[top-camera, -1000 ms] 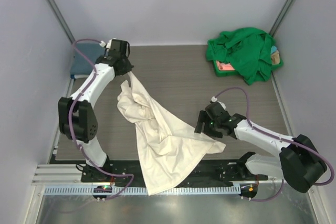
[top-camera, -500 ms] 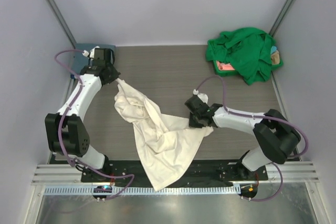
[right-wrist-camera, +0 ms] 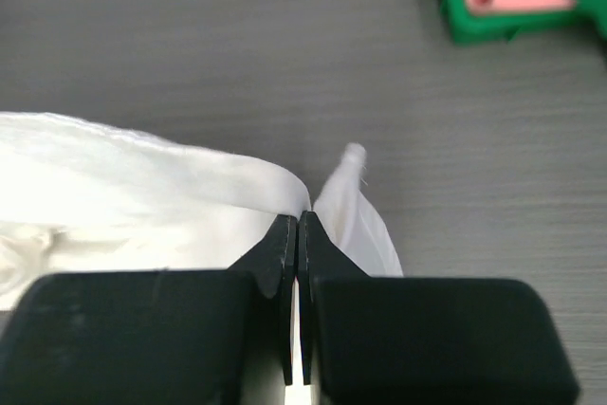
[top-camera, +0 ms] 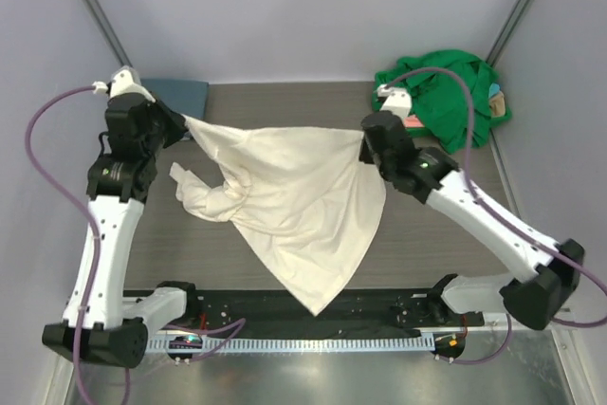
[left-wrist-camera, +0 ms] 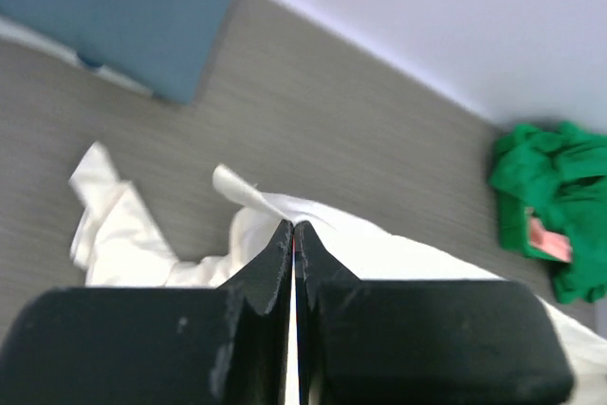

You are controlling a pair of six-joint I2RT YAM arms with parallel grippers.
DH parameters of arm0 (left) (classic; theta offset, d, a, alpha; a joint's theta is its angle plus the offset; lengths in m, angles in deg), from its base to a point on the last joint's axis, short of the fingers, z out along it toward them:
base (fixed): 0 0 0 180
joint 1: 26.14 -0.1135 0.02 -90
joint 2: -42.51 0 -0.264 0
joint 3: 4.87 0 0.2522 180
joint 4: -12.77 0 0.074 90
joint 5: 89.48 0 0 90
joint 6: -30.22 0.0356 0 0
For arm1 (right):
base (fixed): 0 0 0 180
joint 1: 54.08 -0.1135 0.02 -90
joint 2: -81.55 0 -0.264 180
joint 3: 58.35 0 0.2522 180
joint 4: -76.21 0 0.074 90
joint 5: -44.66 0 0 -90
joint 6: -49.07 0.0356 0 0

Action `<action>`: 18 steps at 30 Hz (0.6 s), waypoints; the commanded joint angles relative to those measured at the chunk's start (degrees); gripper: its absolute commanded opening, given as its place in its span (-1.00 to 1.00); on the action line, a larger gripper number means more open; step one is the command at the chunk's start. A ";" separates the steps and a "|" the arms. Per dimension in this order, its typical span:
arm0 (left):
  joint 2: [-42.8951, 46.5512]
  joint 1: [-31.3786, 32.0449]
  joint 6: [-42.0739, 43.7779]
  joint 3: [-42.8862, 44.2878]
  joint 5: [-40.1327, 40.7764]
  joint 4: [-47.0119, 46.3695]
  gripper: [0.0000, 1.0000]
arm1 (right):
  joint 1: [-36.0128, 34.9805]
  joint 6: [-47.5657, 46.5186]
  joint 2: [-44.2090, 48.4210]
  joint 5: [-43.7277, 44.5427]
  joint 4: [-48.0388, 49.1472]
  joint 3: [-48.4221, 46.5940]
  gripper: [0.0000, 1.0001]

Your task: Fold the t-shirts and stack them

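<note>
Top view: both arms are raised with one shirt spread between them.
Cream shirt (top-camera: pixel 294 192): soft, creased cotton. Its top edge is pulled taut from claw to claw and the body hangs to a point over the black base rail (top-camera: pixel 379 308). A bunched sleeve trails low at the left.
Left gripper (top-camera: pixel 180 120): pinched on the shirt's left corner.
Right gripper (top-camera: pixel 365 147): pinched on the right corner.
Left arm (top-camera: pixel 104 234): rises steeply from its base, wrist bent rightward.
Right arm (top-camera: pixel 484 225): stretched out on a long diagonal from its base toward the far middle.
Green shirt (top-camera: pixel 441 92): crumpled heap in the far right corner.
Blue shirt (top-camera: pixel 180 94): lies flat in the far left corner.
Table (top-camera: pixel 285 106): grey with fine wood-grain lines.

Left wrist view
Fingers (left-wrist-camera: pixel 270 263): matte black, pressed together on a thin cream edge, with a small flap poking past the tips.
Beyond: the blue shirt is at upper left. The green heap is at right, with pink cloth (left-wrist-camera: pixel 541 234) showing in it.

Right wrist view
Fingers (right-wrist-camera: pixel 270 263): matte black, closed on a smooth cream fold.
Tray (right-wrist-camera: pixel 493 27): rigid green plastic at upper right, with pink cloth inside.
</note>
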 commanded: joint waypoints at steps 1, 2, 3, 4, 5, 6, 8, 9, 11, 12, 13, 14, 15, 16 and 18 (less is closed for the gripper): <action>6.71 -0.40 4.72 5.09 -4.61 -3.64 -0.99 | 0.11 -3.01 9.35 5.16 -4.13 -7.99 -0.98; 8.11 -0.32 5.34 6.31 -5.23 -3.73 -0.99 | 0.11 -2.83 10.76 4.55 -5.96 -9.40 -0.98; 10.39 -0.40 6.65 8.24 -7.41 -4.08 -1.00 | 0.02 -2.74 13.90 4.37 -6.94 -12.11 -0.98; 11.81 -0.32 7.19 9.48 -8.13 -4.43 -1.00 | 0.02 -2.57 15.15 4.11 -7.99 -13.44 -0.98; 13.04 -0.32 7.71 10.36 -8.49 -4.70 -1.00 | 0.02 -3.09 16.73 3.24 -9.31 -14.59 -0.98; 14.36 -0.32 8.76 10.89 -12.49 -6.62 -0.99 | 0.02 -3.61 18.23 -0.51 -9.41 -16.08 -0.98; 19.97 -0.32 11.40 10.20 -14.81 -10.39 -0.99 | 0.02 -4.49 22.53 -4.22 -9.76 -17.40 -0.98; 22.08 -0.40 12.37 9.58 -15.95 -14.24 -1.00 | 0.02 -4.67 23.59 -6.33 -10.19 -18.98 -0.98; 27.10 -0.32 14.83 8.87 -17.98 -17.43 -0.99 | 0.02 -5.54 26.41 -7.14 -11.86 -20.74 -0.98; 28.07 -0.32 15.53 9.22 -18.33 -19.10 -0.99 | 0.02 -6.94 27.37 -6.88 -11.96 -21.62 -0.98; 29.21 -0.32 17.11 9.83 -19.20 -19.55 -0.99 | 0.02 -7.83 28.16 -4.35 -12.13 -21.80 -0.98; 29.22 -0.32 17.82 12.10 -19.74 -19.64 -0.99 | 0.02 -8.97 29.13 -3.20 -11.96 -22.15 -0.97; 29.05 -0.40 18.35 13.26 -20.26 -19.73 -1.00 | 0.02 -10.46 29.14 -1.79 -11.70 -22.85 -0.98; 28.44 -0.32 18.79 14.75 -20.53 -19.82 -1.00 | 0.02 -13.00 28.88 1.18 -11.61 -23.29 -0.98; 24.67 -0.32 20.11 19.23 -21.23 -19.64 -0.99 | 0.02 -16.00 26.07 4.00 -10.64 -25.13 -0.97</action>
